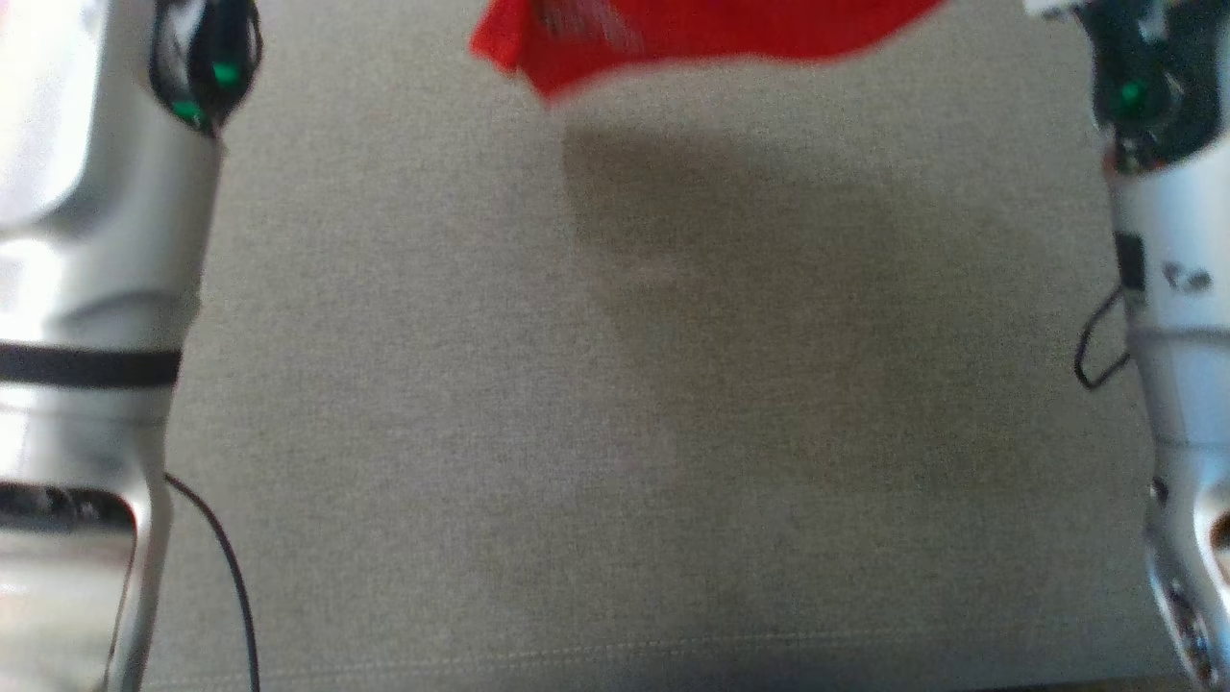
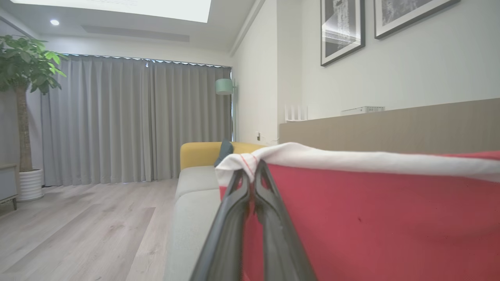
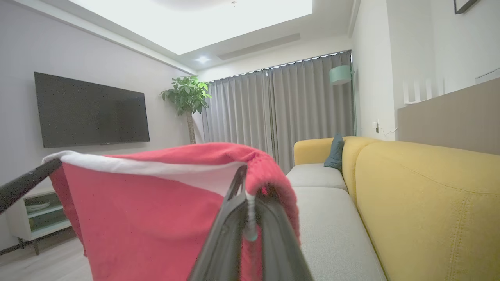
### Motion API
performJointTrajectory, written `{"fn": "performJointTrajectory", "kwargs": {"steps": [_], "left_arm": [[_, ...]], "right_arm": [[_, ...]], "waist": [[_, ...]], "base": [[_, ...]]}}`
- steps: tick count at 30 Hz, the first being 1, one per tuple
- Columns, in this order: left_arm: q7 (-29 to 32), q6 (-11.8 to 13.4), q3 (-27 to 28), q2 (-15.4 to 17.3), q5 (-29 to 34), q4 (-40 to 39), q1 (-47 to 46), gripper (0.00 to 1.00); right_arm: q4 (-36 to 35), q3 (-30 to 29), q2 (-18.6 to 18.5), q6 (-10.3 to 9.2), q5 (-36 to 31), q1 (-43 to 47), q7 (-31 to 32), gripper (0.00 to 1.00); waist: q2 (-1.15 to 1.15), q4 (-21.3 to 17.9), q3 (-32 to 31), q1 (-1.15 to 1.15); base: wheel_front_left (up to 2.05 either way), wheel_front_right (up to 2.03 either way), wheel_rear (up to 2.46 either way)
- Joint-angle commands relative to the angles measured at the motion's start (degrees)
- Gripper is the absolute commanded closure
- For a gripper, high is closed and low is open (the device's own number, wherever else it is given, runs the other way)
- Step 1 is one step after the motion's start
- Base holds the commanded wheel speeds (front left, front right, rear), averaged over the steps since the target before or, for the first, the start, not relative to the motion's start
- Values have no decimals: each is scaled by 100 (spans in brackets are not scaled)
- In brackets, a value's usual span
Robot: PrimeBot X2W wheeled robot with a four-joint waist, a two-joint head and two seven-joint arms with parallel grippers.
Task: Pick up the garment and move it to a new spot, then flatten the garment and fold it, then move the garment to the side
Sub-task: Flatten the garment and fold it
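Left wrist view: the left claw [image 2: 253, 171] is pinched on the white hem of the red garment [image 2: 371, 218]. The right claw [image 3: 246, 183] grips its other end, stretching it above the sofa [image 1: 615, 432]. Lifting looks done; laying down, flattening, folding and moving aside remain. No legible writing.

We note the garment [image 1: 692, 34] hanging between left gripper [image 2: 252, 171] and right gripper [image 3: 247, 187], each pinching a top corner, above the sofa [image 1: 615, 432] seat, with a cushion [image 3: 335, 152] at the sofa's far end, a curtain [image 3: 273, 113] behind it, and a plant [image 3: 187, 97] at the curtain's left.
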Motion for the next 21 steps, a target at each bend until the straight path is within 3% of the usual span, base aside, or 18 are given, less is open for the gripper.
{"fn": "performJointTrajectory", "kwargs": {"steps": [1, 7, 13, 17, 21], "left_arm": [[-48, -97, 294, 129, 180, 110, -486, 100], [-51, -251, 555, -138, 387, 855, -209, 100], [-52, -393, 951, -439, 491, 1348, 595, 100], [-53, -455, 1154, -559, 683, 1196, 1151, 100], [-53, -496, 1392, -606, 927, 583, 1813, 100]], "right_arm": [[328, 369, 155, -5, 77, -460, -371, 100], [1601, 1393, 243, -5, 205, -740, -1197, 100], [2639, 2381, 458, -5, 728, -344, -1578, 100], [2781, 2725, 473, -5, 1105, 96, -1666, 100], [2400, 2864, 362, -5, 1344, 636, -1686, 100]], "waist": [[0, -20, 148, -1], [0, -13, 415, -1], [0, 37, 771, -1], [0, 48, 909, -1], [0, 21, 911, -1]], "base": [[0, 0, 0], [0, 0, 0], [0, 0, 0], [0, 0, 0], [0, 0, 0]]}}
